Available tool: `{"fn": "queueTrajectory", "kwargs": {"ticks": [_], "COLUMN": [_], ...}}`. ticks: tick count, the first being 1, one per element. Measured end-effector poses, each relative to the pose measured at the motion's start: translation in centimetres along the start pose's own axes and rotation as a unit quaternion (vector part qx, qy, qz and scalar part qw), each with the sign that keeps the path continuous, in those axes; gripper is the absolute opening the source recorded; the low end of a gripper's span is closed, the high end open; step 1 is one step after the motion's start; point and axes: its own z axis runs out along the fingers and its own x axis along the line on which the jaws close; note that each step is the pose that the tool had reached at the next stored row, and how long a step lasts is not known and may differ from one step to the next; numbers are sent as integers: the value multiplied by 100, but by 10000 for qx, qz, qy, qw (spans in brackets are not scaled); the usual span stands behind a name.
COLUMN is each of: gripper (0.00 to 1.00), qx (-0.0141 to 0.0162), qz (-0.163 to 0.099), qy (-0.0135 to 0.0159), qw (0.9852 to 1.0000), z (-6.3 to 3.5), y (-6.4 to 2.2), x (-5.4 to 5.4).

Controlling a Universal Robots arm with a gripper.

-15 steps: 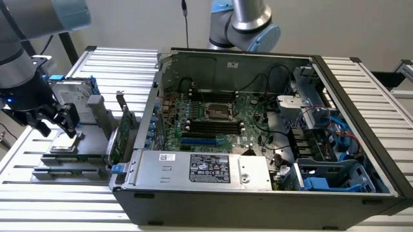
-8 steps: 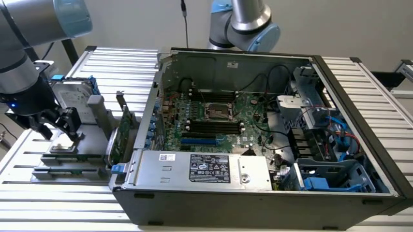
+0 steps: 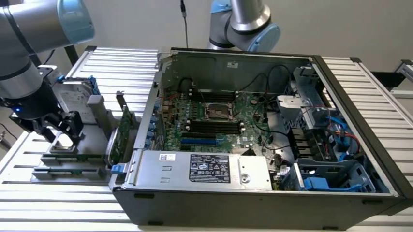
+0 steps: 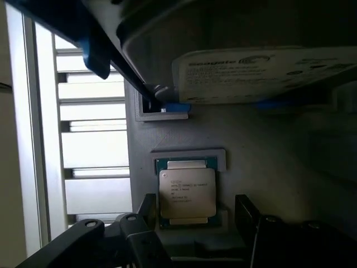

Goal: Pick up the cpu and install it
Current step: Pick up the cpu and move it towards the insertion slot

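1. The gripper (image 4: 195,209) was held wide open, with nothing grasped.
2. The cpu (image 4: 187,192) was seen lying flat in a gray holder (image 4: 167,134), directly between the spread fingers (image 4: 147,207).

The cpu (image 4: 187,192) has a silver top printed with fine dark lettering, and a green rim; its holder (image 4: 167,134) is pale grey. The fingers (image 4: 247,215) are black. The hard drive (image 4: 262,72) bears a white label and has blue rails (image 4: 92,50). The motherboard (image 3: 248,111) is green, the case (image 3: 258,205) dark grey, the surface (image 3: 116,63) ribbed silver-white, and the arm (image 3: 26,29) silver with light blue caps.
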Motion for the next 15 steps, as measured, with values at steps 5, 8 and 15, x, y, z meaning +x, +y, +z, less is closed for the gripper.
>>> {"fn": "queueTrajectory", "kwargs": {"ticks": [5, 8, 15], "gripper": [67, 67, 67], "qx": [-1, 0, -2], "qz": [-6, -19, -69], "qy": [-1, 1, 0], "qw": [10000, 10000, 10000], "z": [10, 13, 56], "y": [32, 49, 65], "x": [8, 23, 49]}}
